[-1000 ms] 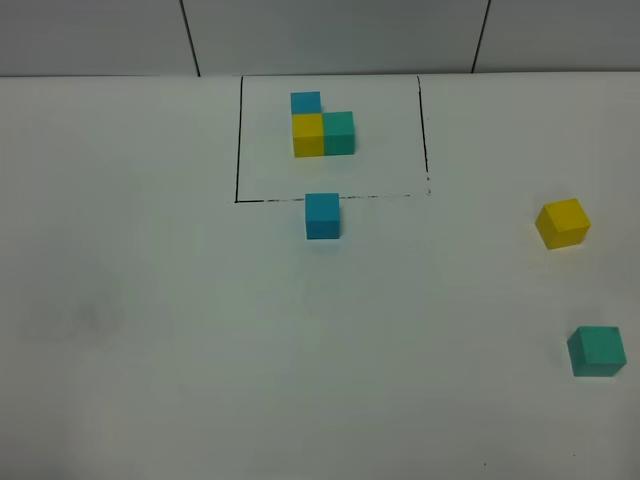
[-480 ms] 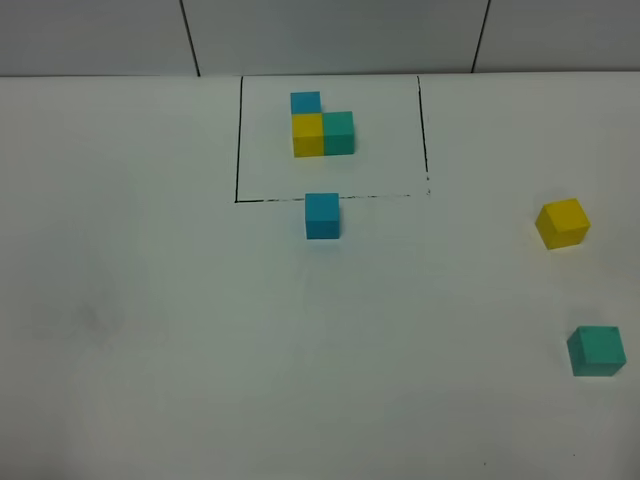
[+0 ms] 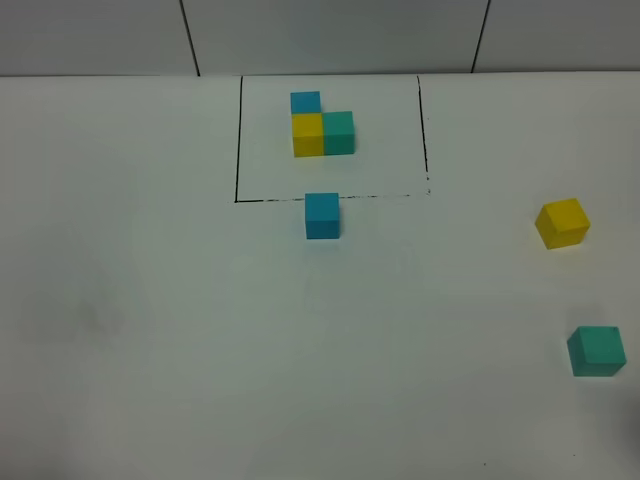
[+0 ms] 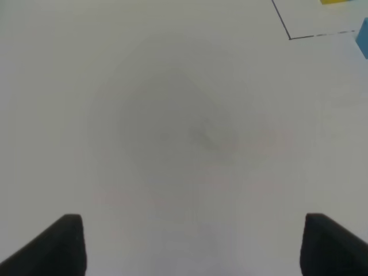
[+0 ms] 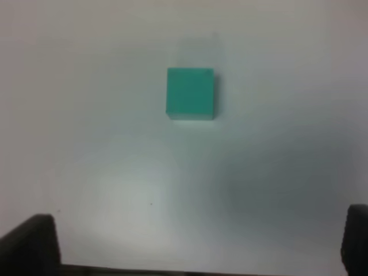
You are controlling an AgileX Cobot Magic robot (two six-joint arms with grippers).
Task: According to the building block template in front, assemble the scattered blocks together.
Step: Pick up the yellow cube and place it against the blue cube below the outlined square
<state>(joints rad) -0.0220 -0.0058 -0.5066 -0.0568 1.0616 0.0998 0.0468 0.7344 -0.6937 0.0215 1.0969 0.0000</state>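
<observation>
Spread wide: left claw (image 4: 190, 247), right claw (image 5: 201, 247), pinching nothing.
Looking down on teal-green cube (image 5: 191, 93) from right claw, no contact; blue cube (image 3: 322, 216) at template (image 3: 308, 135) front line.

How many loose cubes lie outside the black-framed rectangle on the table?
3. The blue cube sits at the black frame's near line, mid-table. The yellow cube lies far right. The teal-green cube lies nearer the camera, also far right. Nothing seems hidden.

blue block (image 4: 364, 39) cropped by left wrist view's edge
</observation>
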